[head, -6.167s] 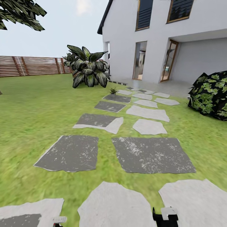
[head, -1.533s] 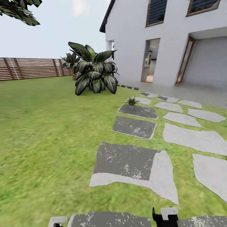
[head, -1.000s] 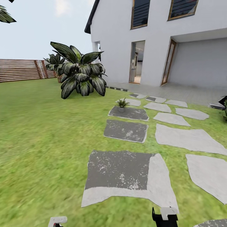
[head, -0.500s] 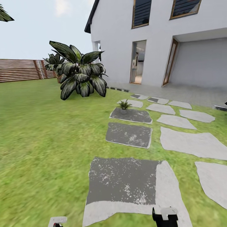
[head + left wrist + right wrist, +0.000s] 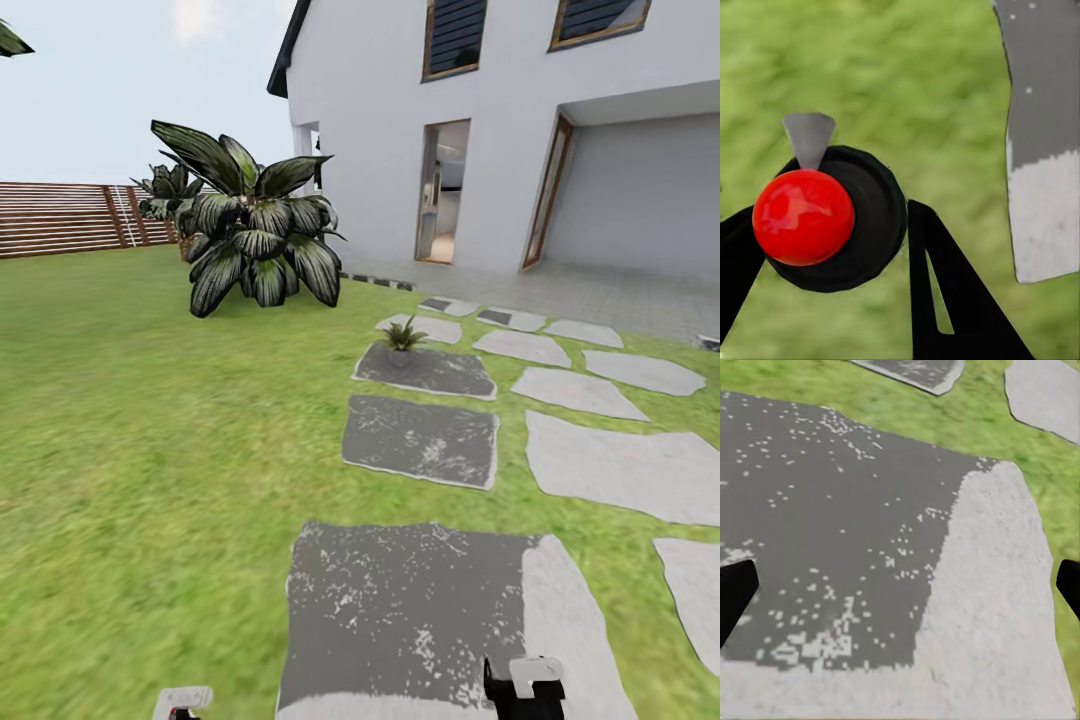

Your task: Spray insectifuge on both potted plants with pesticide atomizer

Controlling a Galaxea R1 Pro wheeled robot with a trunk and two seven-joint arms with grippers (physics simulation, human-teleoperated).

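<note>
Over the lawn, my left gripper is shut on the pesticide atomizer, seen end-on as a round black body with a red knob and a grey nozzle. Its black fingers press on both sides of the bottle. In the head view the left gripper and right gripper peek in at the lower edge. My right gripper is open and holds nothing, hanging above a dark stepping stone. One small potted plant stands at the far edge of a dark stone ahead.
Stepping stones run toward the white house. A big dark-leaved bush stands on the lawn to the left of the path, with the brown slatted fence behind it. Open lawn spreads to the left.
The whole head view has shifted as I roll forward along the path: the stones, bush and potted plant sit nearer and lower in the picture. Both grippers keep their places.
</note>
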